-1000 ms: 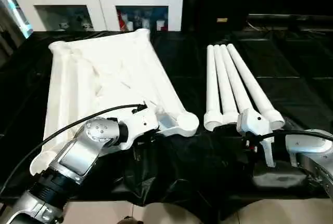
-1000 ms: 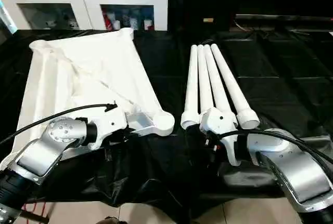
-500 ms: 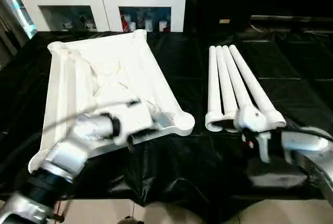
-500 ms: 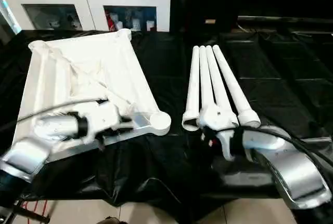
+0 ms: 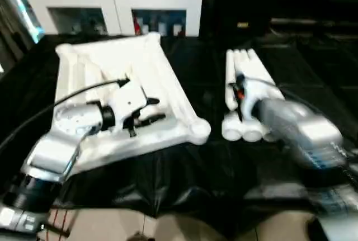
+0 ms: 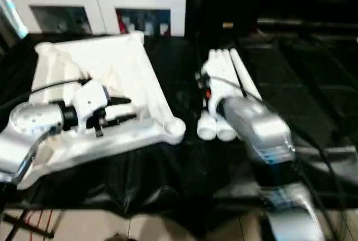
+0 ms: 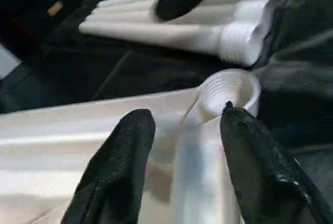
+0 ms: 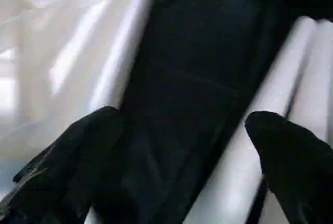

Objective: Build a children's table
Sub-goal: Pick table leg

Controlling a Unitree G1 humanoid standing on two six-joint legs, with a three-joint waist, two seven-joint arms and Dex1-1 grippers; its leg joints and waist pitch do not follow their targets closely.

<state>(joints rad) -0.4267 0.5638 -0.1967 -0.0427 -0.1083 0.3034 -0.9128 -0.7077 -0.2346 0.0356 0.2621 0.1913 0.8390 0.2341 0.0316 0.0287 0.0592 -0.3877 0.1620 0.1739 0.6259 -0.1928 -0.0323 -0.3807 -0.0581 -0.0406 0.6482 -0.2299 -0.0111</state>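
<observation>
Four white legs point(image 5: 241, 93) lay bundled side by side on the right of the surface point(image 5: 196, 162), thick threaded ends toward the robot. Black sheeting, creased and glossy, covered the surface and hung over its near edge. Pale floor tiles showed below that edge.

White tabletop point(image 5: 106, 73) lay underside up on the left of the surface, ribs showing, round sockets at its corners. Its near right corner socket point(image 5: 199, 131) sat just beside the leg ends, apart from them.

Left claw point(image 5: 150, 110) hovered over the near part of the tabletop, pointing toward that corner socket. In the left wrist view its two black fingers point(image 7: 117, 172) stood partly spread, astride the tabletop's raised rim, holding nothing.

Right claw point(image 8: 177, 151) was over the legs and the dark gap beside the tabletop. Its fingers point(image 8: 67, 167) stood wide apart, nothing between them but sheeting and part of a leg below.

Back of the room: a white cabinet point(image 5: 114, 3) with glass doors, small items blurred inside. Dark wall to its right.
</observation>
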